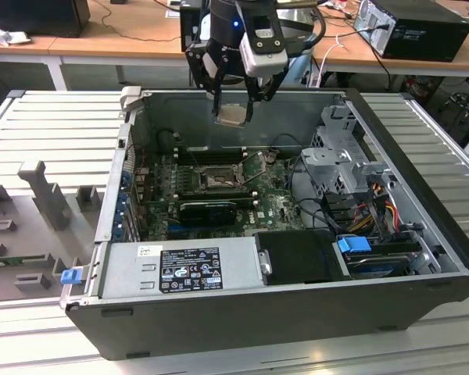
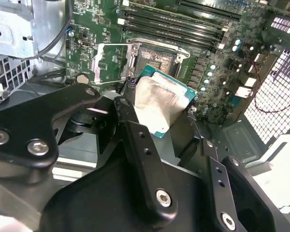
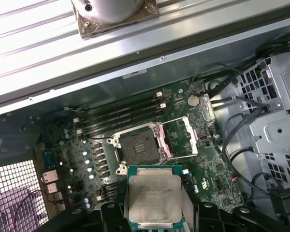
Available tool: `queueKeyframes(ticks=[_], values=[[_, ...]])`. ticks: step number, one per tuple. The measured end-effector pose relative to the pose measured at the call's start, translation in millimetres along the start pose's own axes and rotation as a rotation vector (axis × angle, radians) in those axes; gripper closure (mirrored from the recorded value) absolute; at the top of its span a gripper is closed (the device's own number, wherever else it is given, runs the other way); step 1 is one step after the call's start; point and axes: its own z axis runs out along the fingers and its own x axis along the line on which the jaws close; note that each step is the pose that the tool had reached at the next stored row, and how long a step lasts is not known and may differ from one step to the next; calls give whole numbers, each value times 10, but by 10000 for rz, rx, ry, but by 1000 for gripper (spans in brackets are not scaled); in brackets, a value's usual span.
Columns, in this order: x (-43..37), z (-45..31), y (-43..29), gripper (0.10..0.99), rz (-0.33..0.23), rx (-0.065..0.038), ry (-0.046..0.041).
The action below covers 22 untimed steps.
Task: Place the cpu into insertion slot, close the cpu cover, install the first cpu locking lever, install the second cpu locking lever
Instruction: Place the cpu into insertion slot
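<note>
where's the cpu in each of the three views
Exterior view: the cpu hangs in the gripper above the case.
Second wrist view: the cpu sits tilted, in front of the motherboard.
First wrist view: the cpu lies flat, nearest the camera.
Shared landmark: the insertion slot, empty.

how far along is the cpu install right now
Nothing looks finished yet. In hand: the jaws are shut on the cpu, held in the air above the open computer case. Left: the insertion slot is empty and the cpu cover lies flipped open beside it, so seating the chip, closing the cover and both lever steps are not yet done.
</note>
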Motion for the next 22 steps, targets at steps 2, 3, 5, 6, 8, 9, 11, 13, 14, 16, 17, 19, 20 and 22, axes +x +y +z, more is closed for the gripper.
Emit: queueKeyframes(ticks=[2,3,5,6,8,9,11,13,14,16,17,19,20,22], values=[[0,0,0,557,126,-2,-11],[0,0,0,557,219,-4,-19],[0,0,0,557,400,-8,-35],[0,0,0,557,561,-11,-49],[0,0,0,557,957,-19,-84],[0,0,0,557,1131,-22,-99],[0,1,-1,557,1611,-30,-141],[0,3,-1,557,2175,-42,-190],[0,5,-1,557,2472,-48,-216],[0,6,-1,557,3049,-59,-266],[0,7,-1,557,3185,-62,-278],[0,7,-1,557,3416,-67,-299],[0,7,-1,557,3478,-68,-303],[0,9,-1,557,3711,-72,-324]])
